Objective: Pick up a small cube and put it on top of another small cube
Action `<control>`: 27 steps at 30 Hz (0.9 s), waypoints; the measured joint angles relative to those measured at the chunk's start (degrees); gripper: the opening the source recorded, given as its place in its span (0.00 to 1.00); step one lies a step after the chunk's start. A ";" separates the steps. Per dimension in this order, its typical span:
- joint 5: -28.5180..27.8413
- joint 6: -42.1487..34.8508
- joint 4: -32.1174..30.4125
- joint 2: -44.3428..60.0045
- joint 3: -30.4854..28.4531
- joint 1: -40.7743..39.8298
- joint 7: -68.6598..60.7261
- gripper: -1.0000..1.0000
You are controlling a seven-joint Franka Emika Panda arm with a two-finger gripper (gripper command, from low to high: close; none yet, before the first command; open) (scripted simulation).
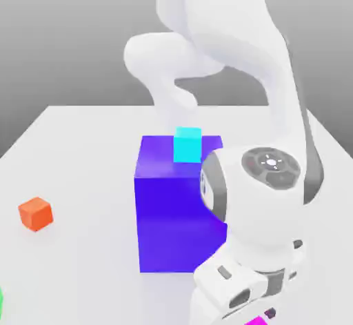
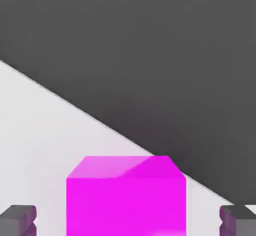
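The claw [image 2: 128, 222] stood with its two dark grey fingertips [image 2: 19, 220] set either side of the small, glossy magenta-pink cube [image 2: 126, 200]. A visible gap remained between each fingertip and the cube's flanks, so the jaws were parted and straddling it without touching it. The cube rested on the pale grey table [image 2: 35, 145], whose edge ran diagonally behind it against a dark backdrop.

In the exterior view the white robot arm [image 1: 265, 179] bent low over the near edge of the table [image 1: 76, 151], its hand at about five o'clock in the picture. A sliver of the magenta-pink cube [image 1: 256, 321] peeked out just beneath the hand, at the picture's lower rim.

At about eleven o'clock from the hand, just beside the wrist, sat a big, glossy blue-violet block [image 1: 169, 213]. A small cyan cube [image 1: 187, 144] rested on top of that block, near its middle. Well apart, at nine o'clock from the block, a small orange cube [image 1: 35, 214] lay alone on the table.
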 joint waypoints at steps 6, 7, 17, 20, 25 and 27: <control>0.03 -1.07 -0.29 -1.29 0.13 -0.10 -0.04 0.00; 0.26 -2.39 -0.67 -3.01 0.14 -0.07 -0.20 0.00; 7.11 -10.77 0.74 -9.27 -10.00 -9.82 8.86 0.00; 9.57 -12.20 1.40 -9.76 -14.24 -13.53 12.57 0.00; 15.44 -12.59 4.21 -6.46 -20.23 -20.98 18.12 0.00; 19.05 -10.45 6.36 -1.67 -20.39 -24.56 18.78 1.00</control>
